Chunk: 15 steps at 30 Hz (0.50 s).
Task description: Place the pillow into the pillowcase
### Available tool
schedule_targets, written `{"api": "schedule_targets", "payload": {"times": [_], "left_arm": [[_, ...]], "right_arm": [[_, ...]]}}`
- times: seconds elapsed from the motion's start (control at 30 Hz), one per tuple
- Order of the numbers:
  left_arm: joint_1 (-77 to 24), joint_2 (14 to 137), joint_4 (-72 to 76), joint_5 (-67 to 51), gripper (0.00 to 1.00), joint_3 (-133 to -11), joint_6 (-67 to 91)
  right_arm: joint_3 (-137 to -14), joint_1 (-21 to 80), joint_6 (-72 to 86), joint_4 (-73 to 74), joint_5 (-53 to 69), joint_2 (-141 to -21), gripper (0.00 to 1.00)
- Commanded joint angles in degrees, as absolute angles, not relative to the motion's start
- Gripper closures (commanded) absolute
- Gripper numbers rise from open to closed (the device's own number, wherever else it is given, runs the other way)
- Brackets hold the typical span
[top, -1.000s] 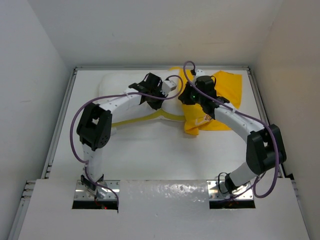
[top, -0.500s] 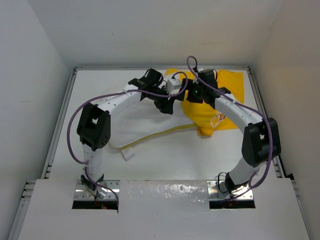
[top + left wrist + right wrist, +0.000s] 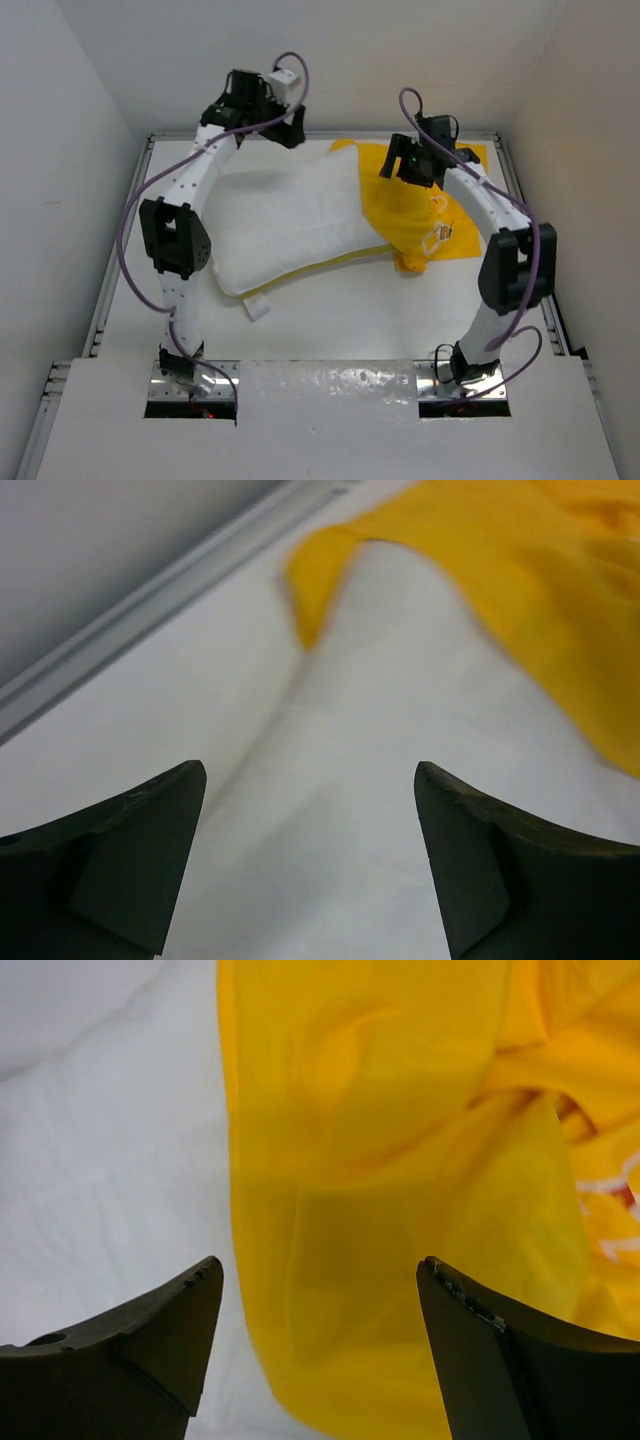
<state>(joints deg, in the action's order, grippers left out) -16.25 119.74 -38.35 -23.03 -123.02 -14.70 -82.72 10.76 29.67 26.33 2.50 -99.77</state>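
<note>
The pillow point(image 3: 285, 225) lies slantwise across the middle of the table point(image 3: 340, 320), with its yellow strip along the near edge. Its right end is overlapped by the pillowcase point(image 3: 425, 205), which sits bunched on the table's right side. The 2 grippers hang above: the left gripper point(image 3: 308, 772) over the pillow's far edge, the right gripper point(image 3: 320, 1262) where yellow cloth meets white. Both have their jaws spread wide, with nothing between them.
</note>
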Motion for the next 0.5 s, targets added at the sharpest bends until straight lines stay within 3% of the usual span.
{"api": "schedule_targets", "payload": {"times": [0.0,0.2,0.33,0.43,0.47], "left_arm": [[-10.03,129.19,-41.66,-12.14,0.19,-125.95,-9.58],[-7.82,133.50,-39.64,-8.08,0.21,-122.09,-12.74],[-8.26,132.72,-40.08,-16.07,0.27,-116.73,-15.90],[-9.66,129.91,-38.07,-20.29,0.30,-107.44,-18.36],[-10.10,129.21,-37.88,-21.35,0.31,-105.84,-19.07]], "right_arm": [[-89.03,11.51,28.83,25.31,1.85,-107.80,0.22],[-102.38,11.60,29.97,20.48,-1.23,-119.95,0.22],[-108.54,11.69,33.13,17.41,6.11,-130.05,0.22],[-112.14,13.17,36.29,15.65,14.20,-136.11,0.29],[-113.37,13.97,36.30,15.99,15.54,-137.27,0.37]]}}
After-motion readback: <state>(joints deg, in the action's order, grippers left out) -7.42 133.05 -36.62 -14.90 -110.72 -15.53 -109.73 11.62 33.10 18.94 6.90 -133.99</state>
